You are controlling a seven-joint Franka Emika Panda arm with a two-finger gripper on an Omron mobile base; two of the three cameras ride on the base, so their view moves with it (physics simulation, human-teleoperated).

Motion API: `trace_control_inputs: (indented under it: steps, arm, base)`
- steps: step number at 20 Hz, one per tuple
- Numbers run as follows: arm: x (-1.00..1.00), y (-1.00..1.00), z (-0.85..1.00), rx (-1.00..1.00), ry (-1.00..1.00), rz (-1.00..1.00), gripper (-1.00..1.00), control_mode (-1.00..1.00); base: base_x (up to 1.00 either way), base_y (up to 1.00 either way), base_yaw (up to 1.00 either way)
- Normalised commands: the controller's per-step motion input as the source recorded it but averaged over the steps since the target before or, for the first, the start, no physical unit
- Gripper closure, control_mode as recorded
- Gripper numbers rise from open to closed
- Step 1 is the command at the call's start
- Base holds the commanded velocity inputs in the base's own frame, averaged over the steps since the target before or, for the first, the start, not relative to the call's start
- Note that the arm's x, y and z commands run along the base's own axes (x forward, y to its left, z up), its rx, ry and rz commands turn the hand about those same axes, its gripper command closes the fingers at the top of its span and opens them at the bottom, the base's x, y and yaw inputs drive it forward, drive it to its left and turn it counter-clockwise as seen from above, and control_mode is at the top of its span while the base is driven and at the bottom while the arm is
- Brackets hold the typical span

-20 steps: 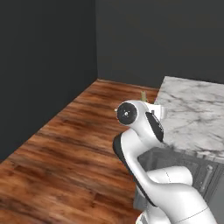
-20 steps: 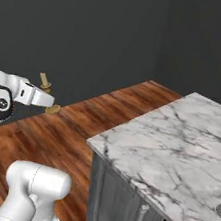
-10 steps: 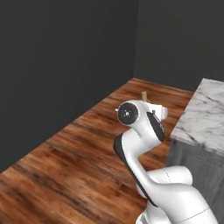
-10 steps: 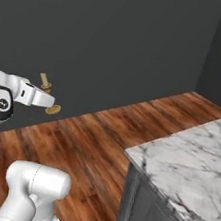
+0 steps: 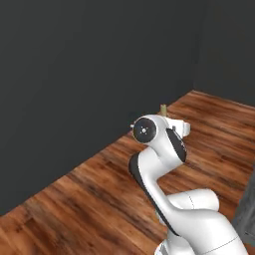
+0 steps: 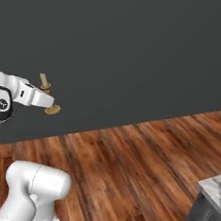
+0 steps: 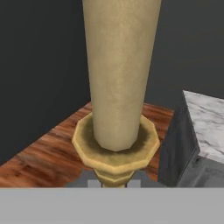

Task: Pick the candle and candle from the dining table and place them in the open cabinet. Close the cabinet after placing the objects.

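The white arm's two-finger gripper (image 6: 47,101) is clamped tight on the slender gold candlestick of the thin yellow taper candle, holding it aloft and tilted above the brown wood-plank floor (image 6: 133,172). Just beyond the candlestick's gold drip cup, the corner of the white grey-veined marble dining table (image 7: 209,122) juts in over its grey panelled base. Behind everything stands a plain dark grey wall (image 5: 74,74).

Yellow taper candle (image 7: 120,74), gold holder.

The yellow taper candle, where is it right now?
The taper candle is in the gripper, shut on its gold candlestick and held in the air above the wood floor, at the right base view's left, against the dark wall.
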Motion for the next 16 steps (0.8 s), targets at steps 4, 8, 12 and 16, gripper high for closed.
trace_control_inputs:
  steps: [4,8,12,16]
  arm:
    - [0.0,0.0,0.0,0.0,0.0,0.0,1.0,1.0]
    - [0.0,0.0,0.0,0.0,0.0,0.0,1.0,1.0]
    - [0.0,0.0,0.0,0.0,0.0,0.0,1.0,1.0]
    - [0.0,0.0,0.0,0.0,0.0,0.0,1.0,1.0]
  base:
    - [0.0,0.81,0.33]
    - [-0.09,0.06,0.52]
    - [-0.25,-0.2,0.66]
    - [-0.18,-0.15,0.67]
